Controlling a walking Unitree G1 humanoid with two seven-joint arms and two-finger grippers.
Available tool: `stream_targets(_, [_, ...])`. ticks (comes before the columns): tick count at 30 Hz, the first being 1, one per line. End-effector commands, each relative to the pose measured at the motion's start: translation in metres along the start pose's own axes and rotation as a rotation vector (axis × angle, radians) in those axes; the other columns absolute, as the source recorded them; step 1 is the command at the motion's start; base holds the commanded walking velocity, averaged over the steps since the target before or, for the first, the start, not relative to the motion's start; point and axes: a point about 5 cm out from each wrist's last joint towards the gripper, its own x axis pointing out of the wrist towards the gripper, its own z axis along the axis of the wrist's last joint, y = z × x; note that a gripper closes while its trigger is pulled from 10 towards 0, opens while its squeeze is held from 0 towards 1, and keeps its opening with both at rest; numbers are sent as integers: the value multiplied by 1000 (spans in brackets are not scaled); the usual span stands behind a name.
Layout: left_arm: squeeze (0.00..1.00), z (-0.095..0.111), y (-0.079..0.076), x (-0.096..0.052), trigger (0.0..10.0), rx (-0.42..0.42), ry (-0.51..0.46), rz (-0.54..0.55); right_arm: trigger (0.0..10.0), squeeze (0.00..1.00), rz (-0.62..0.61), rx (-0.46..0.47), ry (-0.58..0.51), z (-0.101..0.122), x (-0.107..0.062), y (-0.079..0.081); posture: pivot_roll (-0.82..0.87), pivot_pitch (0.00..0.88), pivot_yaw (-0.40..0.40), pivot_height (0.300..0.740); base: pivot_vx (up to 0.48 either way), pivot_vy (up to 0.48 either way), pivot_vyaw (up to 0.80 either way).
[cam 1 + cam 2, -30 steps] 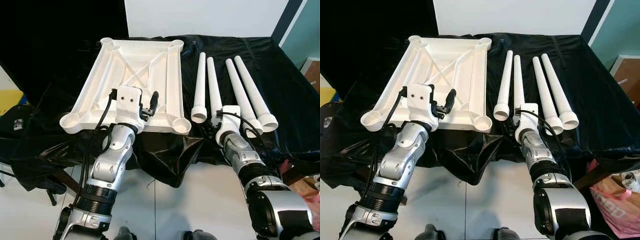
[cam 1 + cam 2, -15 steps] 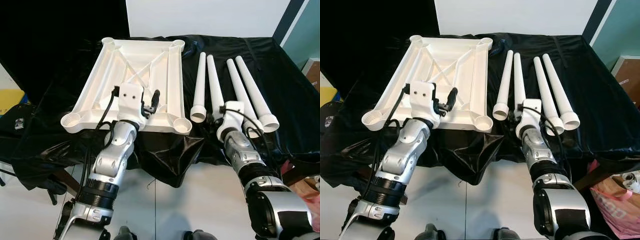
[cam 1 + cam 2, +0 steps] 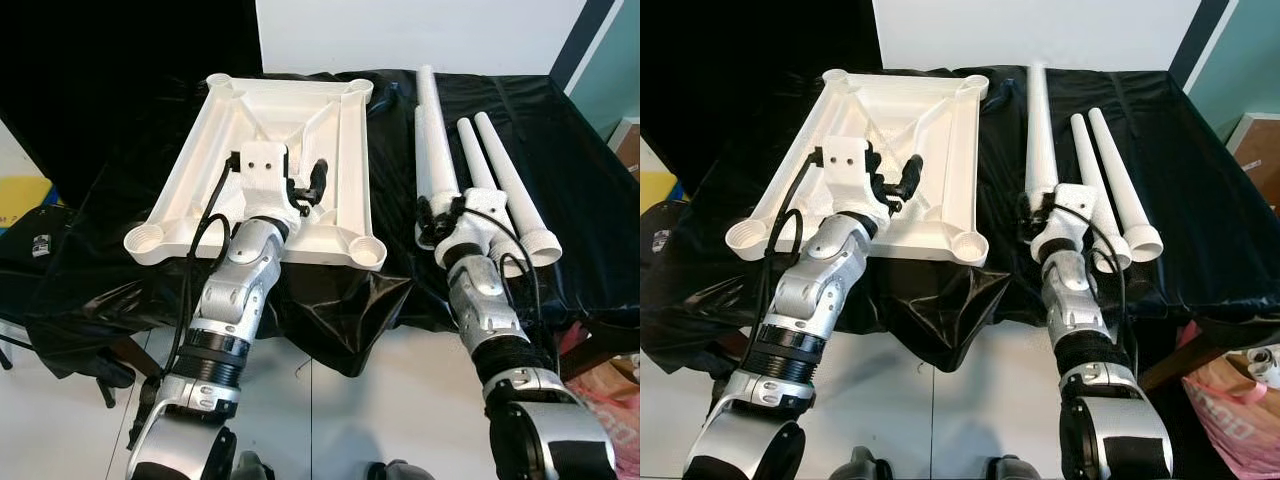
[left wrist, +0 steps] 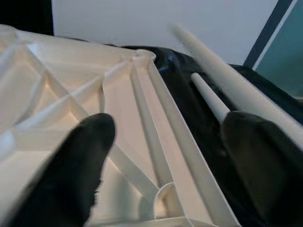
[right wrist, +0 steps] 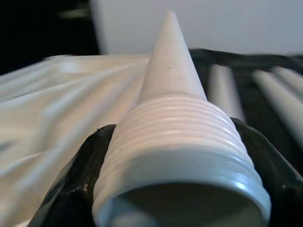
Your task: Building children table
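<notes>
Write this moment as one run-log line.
right end effector: shut on table leg | left end effector: open over tabletop | other legs: on cloth

A table draped in black cloth [image 3: 600, 150] carries an upturned white tabletop [image 3: 345, 150] on the left and white legs [image 3: 510, 190] lying beside it.

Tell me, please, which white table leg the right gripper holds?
The leftmost table leg, its threaded end between the right gripper fingers, raised; the others lie on the cloth.
</notes>
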Motion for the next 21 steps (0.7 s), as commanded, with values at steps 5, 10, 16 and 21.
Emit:
stream_targets(5, [1000, -3, -24, 0, 10000, -97, 62, -481, 10000, 0, 139, -9, -60, 7, -4, 17, -33, 55, 1, 740, 0, 0, 0])
stream_targets(10, [0, -1, -25, 3, 10000, -192, 109, -561, 10000, 0, 282, 11, -81, 9, -11, 33, -38, 57, 8, 740, 0, 0, 0])
stream_targets(16, [0, 2, -24, 8, 10000, -359, 133, -577, 10000, 0, 385, 18, -73, 8, -16, 46, -43, 58, 15, 740, 0, 0, 0])
stream_targets(21, [0, 5, -24, 14, 10000, -531, 128, -578, 10000, 0, 457, 34, -58, 5, -22, 57, -45, 59, 18, 740, 0, 0, 0])
